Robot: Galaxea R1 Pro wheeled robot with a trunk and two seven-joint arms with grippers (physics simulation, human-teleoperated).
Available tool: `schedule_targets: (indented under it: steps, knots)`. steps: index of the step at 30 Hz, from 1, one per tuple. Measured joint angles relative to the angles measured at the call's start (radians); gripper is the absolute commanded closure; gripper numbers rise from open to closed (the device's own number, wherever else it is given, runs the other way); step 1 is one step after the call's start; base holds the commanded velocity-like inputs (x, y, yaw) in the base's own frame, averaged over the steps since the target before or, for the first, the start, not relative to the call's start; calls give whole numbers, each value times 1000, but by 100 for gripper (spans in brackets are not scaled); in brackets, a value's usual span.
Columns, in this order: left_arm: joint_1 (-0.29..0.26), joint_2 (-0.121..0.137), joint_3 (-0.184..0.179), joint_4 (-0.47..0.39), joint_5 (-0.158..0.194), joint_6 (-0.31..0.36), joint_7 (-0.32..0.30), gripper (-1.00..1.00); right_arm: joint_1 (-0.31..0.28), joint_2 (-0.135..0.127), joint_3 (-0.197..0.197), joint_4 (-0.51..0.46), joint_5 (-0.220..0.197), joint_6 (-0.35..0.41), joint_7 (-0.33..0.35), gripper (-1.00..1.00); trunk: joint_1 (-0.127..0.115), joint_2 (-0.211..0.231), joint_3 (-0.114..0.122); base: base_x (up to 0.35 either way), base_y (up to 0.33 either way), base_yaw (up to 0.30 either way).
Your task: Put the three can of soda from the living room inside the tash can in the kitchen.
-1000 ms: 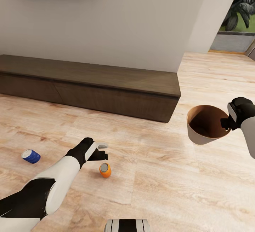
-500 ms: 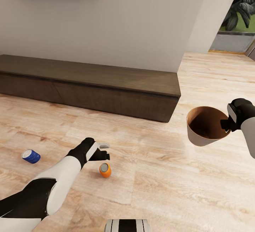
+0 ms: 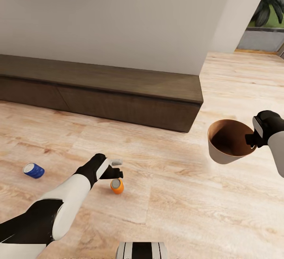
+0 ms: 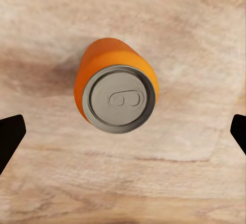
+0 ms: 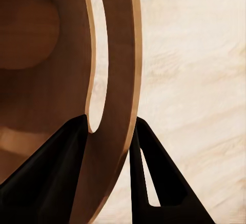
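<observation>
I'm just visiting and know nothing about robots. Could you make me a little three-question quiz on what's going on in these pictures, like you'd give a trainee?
1. True or false: the orange can stands upright on the wooden floor, directly under the open left claw.
2. What is the right claw holding? A) a blue can B) the trash can by its rim C) nothing
3. Fill in: the blue can lies on its ____ on the floor.

Key: 1 true; 2 B; 3 side.
</observation>
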Motion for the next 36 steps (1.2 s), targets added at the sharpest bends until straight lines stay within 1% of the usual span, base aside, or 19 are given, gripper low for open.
schedule_targets:
  steps: [1,5,13,16,18,19,21,24,27,28,29,30,31,35,36]
  knots:
    - [0,0,0,0,0,-1,0,-100,0,0,0,0,1,0,0,100,0,0,-4,0,0,0]
    - [0,0,0,0,0,-7,0,-100,0,0,2,-1,-4,0,0,100,0,0,-4,0,0,0]
    - [0,0,0,0,0,-15,0,-100,-5,0,4,-12,-2,0,1,100,0,0,-4,0,0,0]
    - [0,0,0,0,0,-15,0,-100,-10,1,12,-14,-2,0,2,100,0,0,-4,0,0,0]
    - [0,0,0,0,0,-16,0,-100,-42,3,40,0,2,0,4,100,0,0,-4,0,0,0]
    - [0,0,0,0,0,-16,0,-100,-52,3,41,-14,-4,0,4,100,0,0,-4,0,0,0]
    - [0,0,0,0,0,-17,0,-100,-64,3,52,-13,-9,0,4,100,0,0,-4,0,0,0]
    - [0,0,0,0,0,-17,0,-100,-78,5,66,-13,-2,0,4,100,0,0,-4,0,0,0]
    - [0,-1,0,0,0,-17,0,-100,-88,16,74,-13,5,0,4,100,0,0,-4,0,0,0]
    - [0,-1,0,0,0,-17,0,-100,-100,20,75,-13,1,0,3,100,0,0,-4,0,0,0]
    - [0,-1,0,0,0,-18,0,-100,-101,20,68,-15,-14,0,4,100,0,0,-4,0,0,0]
    - [0,0,0,0,0,-17,0,-100,-113,26,74,-4,-12,0,3,100,0,0,-4,0,0,0]
    - [0,0,0,0,0,-17,0,-100,-114,26,69,-12,-22,-1,4,100,0,0,-4,0,0,0]
    - [0,0,0,0,0,-17,-1,-100,-125,32,76,-13,2,0,3,100,0,0,-4,0,0,0]
    - [0,0,0,0,0,-17,-1,-100,-126,33,77,-12,5,0,3,100,1,0,-8,0,0,0]
